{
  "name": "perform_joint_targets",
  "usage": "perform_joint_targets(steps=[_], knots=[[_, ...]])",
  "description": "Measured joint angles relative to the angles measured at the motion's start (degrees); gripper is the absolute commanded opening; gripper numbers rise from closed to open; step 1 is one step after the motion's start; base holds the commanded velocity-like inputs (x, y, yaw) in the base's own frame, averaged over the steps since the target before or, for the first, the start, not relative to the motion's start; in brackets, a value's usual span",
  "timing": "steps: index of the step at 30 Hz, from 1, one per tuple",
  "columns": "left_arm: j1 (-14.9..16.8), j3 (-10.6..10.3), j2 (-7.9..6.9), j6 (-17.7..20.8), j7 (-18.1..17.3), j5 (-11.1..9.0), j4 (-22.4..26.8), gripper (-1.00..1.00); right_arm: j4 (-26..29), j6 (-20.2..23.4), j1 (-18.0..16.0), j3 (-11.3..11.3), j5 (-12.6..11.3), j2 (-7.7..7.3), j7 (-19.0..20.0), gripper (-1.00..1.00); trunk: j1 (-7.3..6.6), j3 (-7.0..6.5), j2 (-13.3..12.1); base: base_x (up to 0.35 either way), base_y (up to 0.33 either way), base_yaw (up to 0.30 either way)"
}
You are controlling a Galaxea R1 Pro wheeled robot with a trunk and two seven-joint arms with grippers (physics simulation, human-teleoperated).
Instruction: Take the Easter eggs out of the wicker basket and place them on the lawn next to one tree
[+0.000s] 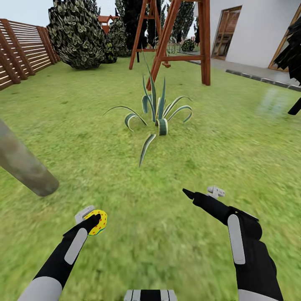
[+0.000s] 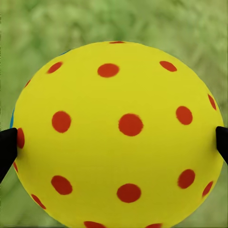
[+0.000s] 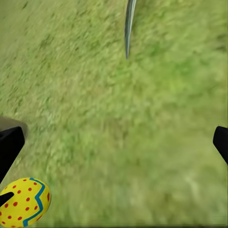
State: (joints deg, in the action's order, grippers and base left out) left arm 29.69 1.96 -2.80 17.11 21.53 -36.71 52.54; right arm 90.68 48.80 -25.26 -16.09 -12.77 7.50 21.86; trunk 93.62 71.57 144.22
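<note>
Leftmost, at the middle left edge of the head view, a slanting pale grey-green mottled trunk (image 1: pixel 25 165) met the short green grass of the lawn (image 1: pixel 159 234), probably the tree chosen as the drop spot. Just right of it and lower, the left gripper (image 1: pixel 93 220) was clamped on a small yellow Easter egg with red dots (image 1: pixel 98 222), carried above the grass, presumably for setting down beside that trunk. Its wrist camera showed the egg (image 2: pixel 118 135) squeezed between two black fingertips (image 2: pixel 7 147), one touching each side. Further right, a spiky green striped-leaf plant (image 1: pixel 159 115) stood mid-frame, with a red-brown wooden swing frame (image 1: pixel 179 42) behind it. At lower right, the right gripper (image 1: pixel 200 194) hovered with fingers spread wide and nothing between them, presumably held clear.
</note>
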Motion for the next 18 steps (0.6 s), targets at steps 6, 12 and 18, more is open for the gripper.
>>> perform_joint_targets(steps=[6,12,18], knots=[[0.00,0.00,0.00,0.00,0.00,0.00,0.00,-1.00,-0.01,0.00,0.00,0.00,0.00,0.00,0.00,1.00,0.15,1.33,0.08,0.000,0.000,0.000],[0.00,-0.04,-0.05,0.00,-0.07,0.03,0.00,-1.00,0.03,0.00,0.00,0.00,0.00,0.00,0.00,1.00,0.31,2.66,0.16,0.000,0.000,0.000],[0.00,-0.08,-0.08,0.00,-0.07,0.07,0.01,-1.00,0.01,0.00,0.00,0.00,0.00,0.00,0.00,1.00,0.46,3.99,0.24,0.000,0.000,0.000]])
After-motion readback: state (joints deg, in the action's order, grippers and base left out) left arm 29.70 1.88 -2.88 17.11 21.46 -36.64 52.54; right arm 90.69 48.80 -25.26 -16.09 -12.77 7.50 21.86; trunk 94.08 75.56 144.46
